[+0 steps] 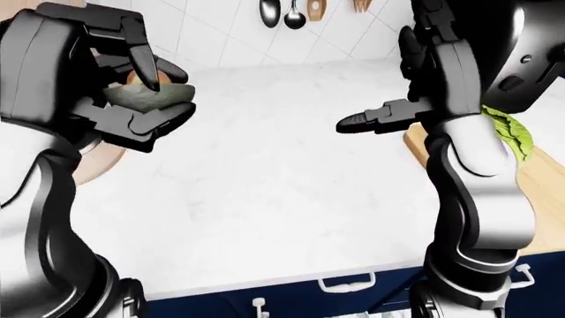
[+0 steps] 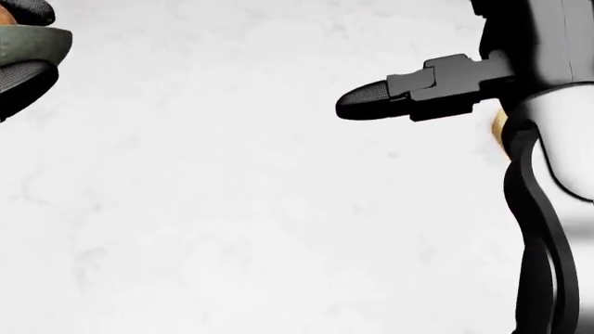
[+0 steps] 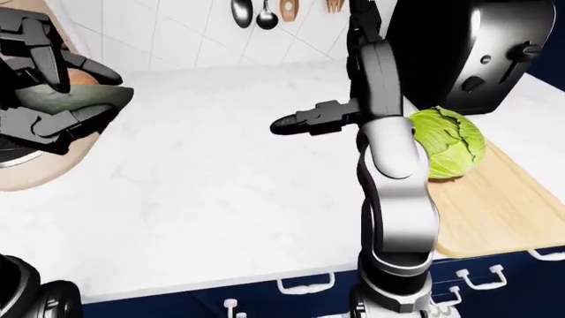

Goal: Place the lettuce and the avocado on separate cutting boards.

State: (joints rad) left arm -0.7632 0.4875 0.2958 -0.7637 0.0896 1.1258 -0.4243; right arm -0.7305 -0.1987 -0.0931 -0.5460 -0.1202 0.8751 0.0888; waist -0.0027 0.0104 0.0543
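The lettuce (image 3: 448,151) already sits on the rectangular cutting board (image 3: 495,212) at 3 o'clock in the right-eye view, so the avocado step is in hand. The left robot hand (image 1: 132,89) grasps the avocado (image 1: 146,96), held above the white surface (image 1: 265,185) near the beige coffee machine at 9 o'clock. The right robot hand (image 3: 305,122) hangs released, one finger outstretched. Next, I judge, the avocado must be lowered onto a separate cutting board and let go.
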